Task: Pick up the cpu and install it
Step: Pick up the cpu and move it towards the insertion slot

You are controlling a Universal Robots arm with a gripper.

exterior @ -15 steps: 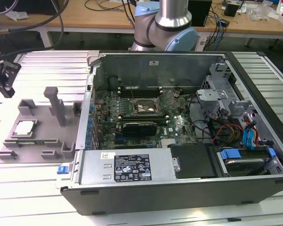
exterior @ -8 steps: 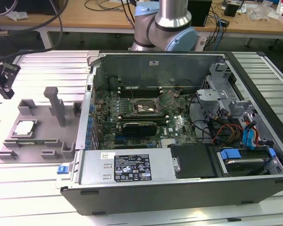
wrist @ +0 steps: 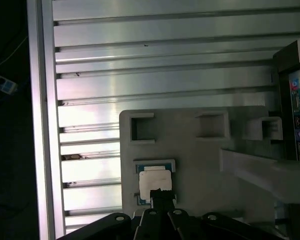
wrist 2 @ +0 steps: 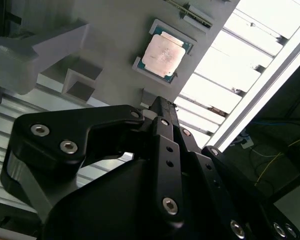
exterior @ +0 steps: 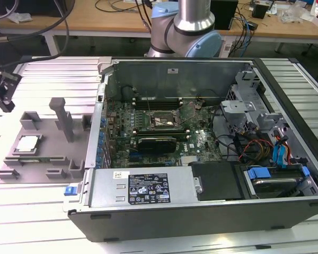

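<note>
Hanging over the exterior view's left edge of the bench, the black gripper (exterior: 7,103) has its two fingers pressed together at the tips with nothing between them. In both wrist views its matte, bolted linkages narrow to a single slim point (wrist 2: 158,102) (wrist: 160,192). That point sits above the cpu (wrist 2: 163,54) and apart from it. In the first wrist view it overlaps the chip's near edge (wrist: 155,179).

The cpu is a flat square with a dull silvery top plate and a thin green-dark border. It lies face up in a shallow square pocket of the grey fixture plate (exterior: 47,159), near that plate's left end in the exterior view (exterior: 27,144). The plate is smooth and matte, with boxy raised brackets and a tall upright post (exterior: 61,114).

Under it runs the ribbed aluminium table (exterior: 42,74), bright and grooved. To the exterior view's right lies the open computer case (exterior: 201,211) of grey sheet metal. Inside it the green motherboard (exterior: 201,143) carries a square socket (exterior: 160,119).
</note>
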